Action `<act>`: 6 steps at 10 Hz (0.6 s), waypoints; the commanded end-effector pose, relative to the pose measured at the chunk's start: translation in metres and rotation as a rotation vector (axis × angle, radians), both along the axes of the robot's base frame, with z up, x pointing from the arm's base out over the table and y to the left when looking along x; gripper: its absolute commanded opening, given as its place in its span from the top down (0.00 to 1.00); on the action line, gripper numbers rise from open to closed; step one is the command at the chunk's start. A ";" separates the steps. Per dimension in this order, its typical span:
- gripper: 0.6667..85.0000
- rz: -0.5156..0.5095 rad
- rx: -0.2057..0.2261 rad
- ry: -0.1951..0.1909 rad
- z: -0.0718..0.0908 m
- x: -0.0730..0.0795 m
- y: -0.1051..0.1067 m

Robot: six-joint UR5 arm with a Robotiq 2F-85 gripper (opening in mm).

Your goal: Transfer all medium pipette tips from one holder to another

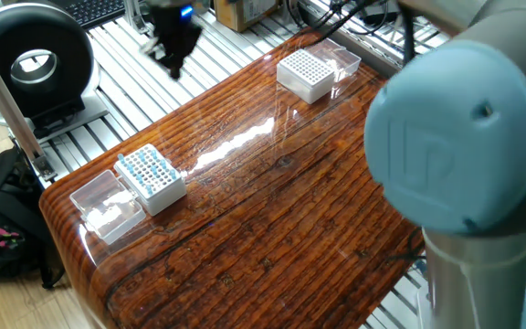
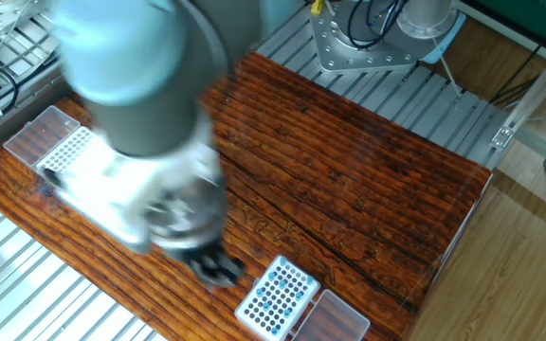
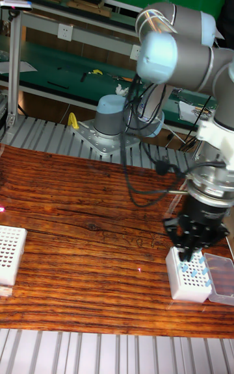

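The medium pipette tips point(image 1: 144, 167) point(image 2: 280, 290) point(image 3: 193, 271), with light blue tops, stand in a white holder point(image 1: 164, 193) at one end of the wooden table. A second white holder point(image 1: 307, 73) point(image 3: 9, 254) at the other end shows a grid of dark holes. My gripper point(image 3: 187, 254) points down, well above the table near the holder with the tips. In the two fixed views the gripper point(image 1: 173, 55) point(image 2: 218, 273) is motion-blurred, so the gap between its fingers is unclear. I cannot make out anything held.
A clear lid point(image 1: 108, 203) point(image 3: 221, 278) lies beside the holder with tips, and another lid point(image 1: 345, 57) point(image 2: 38, 131) beside the far holder. My arm's blue elbow point(image 1: 455, 155) blocks the right of one fixed view. Aluminium rails point(image 1: 108, 55) surround the table.
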State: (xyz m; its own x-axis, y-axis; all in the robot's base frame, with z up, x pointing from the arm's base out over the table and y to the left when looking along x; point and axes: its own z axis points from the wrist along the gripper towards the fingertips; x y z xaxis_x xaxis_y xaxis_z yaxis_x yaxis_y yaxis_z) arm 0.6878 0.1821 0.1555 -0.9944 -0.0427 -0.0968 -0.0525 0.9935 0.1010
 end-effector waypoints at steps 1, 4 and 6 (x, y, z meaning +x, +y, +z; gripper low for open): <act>0.99 -0.052 0.009 -0.026 -0.008 -0.005 0.024; 0.99 -0.047 0.025 -0.028 -0.014 -0.002 0.027; 0.99 -0.032 -0.066 0.030 -0.019 -0.017 0.002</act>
